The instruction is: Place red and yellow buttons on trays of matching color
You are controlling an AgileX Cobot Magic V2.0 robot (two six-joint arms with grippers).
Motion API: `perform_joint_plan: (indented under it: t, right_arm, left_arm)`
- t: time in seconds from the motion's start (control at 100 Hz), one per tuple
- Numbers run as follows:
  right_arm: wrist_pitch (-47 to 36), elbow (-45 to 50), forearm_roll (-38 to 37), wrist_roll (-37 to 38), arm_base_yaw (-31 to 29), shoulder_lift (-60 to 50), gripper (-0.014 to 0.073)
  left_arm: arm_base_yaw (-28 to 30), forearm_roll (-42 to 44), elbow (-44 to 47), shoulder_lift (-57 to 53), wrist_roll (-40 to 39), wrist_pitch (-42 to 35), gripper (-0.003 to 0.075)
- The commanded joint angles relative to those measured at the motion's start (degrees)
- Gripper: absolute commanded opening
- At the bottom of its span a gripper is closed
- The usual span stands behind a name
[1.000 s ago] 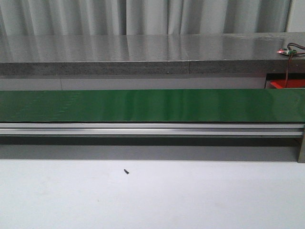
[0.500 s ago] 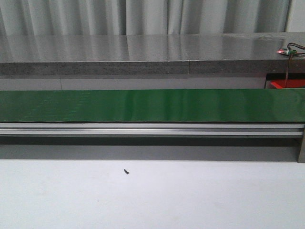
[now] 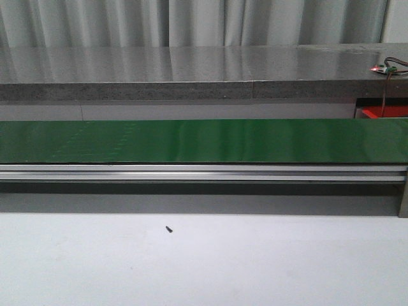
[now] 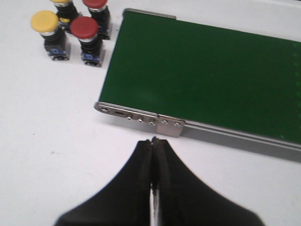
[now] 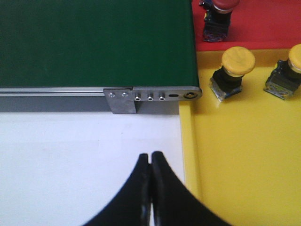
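In the left wrist view my left gripper (image 4: 154, 140) is shut and holds nothing, hovering over the white table short of the green belt's (image 4: 202, 70) end. Beyond it stand a yellow button (image 4: 45, 22), a red button (image 4: 84, 28), a second red button (image 4: 95, 4) and another yellow one (image 4: 62, 2) in a cluster. In the right wrist view my right gripper (image 5: 150, 155) is shut and empty beside the yellow tray (image 5: 244, 155), which holds two yellow buttons (image 5: 237, 60) (image 5: 295, 56). The red tray (image 5: 263, 23) carries a red button (image 5: 221, 7). Neither gripper shows in the front view.
The green conveyor belt (image 3: 204, 140) spans the front view on an aluminium rail (image 3: 204, 172). A small dark screw (image 3: 169, 229) lies on the white table. Behind runs a grey stone counter (image 3: 191, 70); a red box (image 3: 381, 112) and wires sit at the right.
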Motion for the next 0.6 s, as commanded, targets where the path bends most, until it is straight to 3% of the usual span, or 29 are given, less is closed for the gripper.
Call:
perform_joint_plan:
  t: [0.0,0.3,0.39,0.52,0.59]
  right_arm:
    - [-3.70,-1.53,-0.12,-0.40,0.03,-0.13,-0.0066]
    - [-3.75,-1.53,-0.12,-0.40,0.03,-0.13,-0.0066]
    - [-3.75,-1.53,-0.12,-0.40,0.03,-0.13,-0.0066]
    - [-3.75,-1.53,-0.12,-0.40,0.03,-0.13,-0.0066]
    - [-3.75,-1.53,-0.12,-0.40,0.03,-0.13,-0.0066]
  left_arm:
    - [2.48,-1.05,-4.60,2.05,-0.41,-4.05,-0.0019]
    - [9.62,0.16,-13.73,10.79,-0.41,-4.82,0.0004]
    - [10.29,0.04,-16.22,13.32,-0.41,-4.57,0.0134]
    - [10.29,-0.14,-18.99,16.98,-0.41,-4.91,0.0455]
    - [10.29,-0.56,-20.44,19.06,-0.64,-5.02,0.0576]
